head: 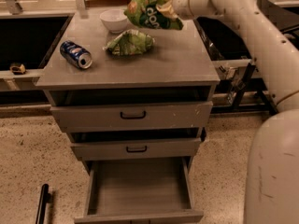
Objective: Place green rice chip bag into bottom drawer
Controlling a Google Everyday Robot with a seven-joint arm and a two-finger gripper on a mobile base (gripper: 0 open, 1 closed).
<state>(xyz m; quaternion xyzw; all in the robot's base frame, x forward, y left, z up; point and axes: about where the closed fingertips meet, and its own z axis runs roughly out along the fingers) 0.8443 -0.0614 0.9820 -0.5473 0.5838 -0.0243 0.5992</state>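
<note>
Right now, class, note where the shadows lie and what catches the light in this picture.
Camera view: warm, dim light; the gaps above the two upper drawers are black, and the floor of the bottom drawer darkens toward the back. Camera view: the soda can gleams at its rim, and the green rice chip bag, held above the tabletop by the gripper at top centre, is dimly lit.

We can read only a little here. The green rice chip bag (150,14) carries large white rounded letters, of which we make out what looks like "do"; the rest curves out of sight. The gripper (171,6) clasps that bag at its right end, above the back of the cabinet top (187,64). The blue can (76,54) bears white marks we cannot read.
</note>
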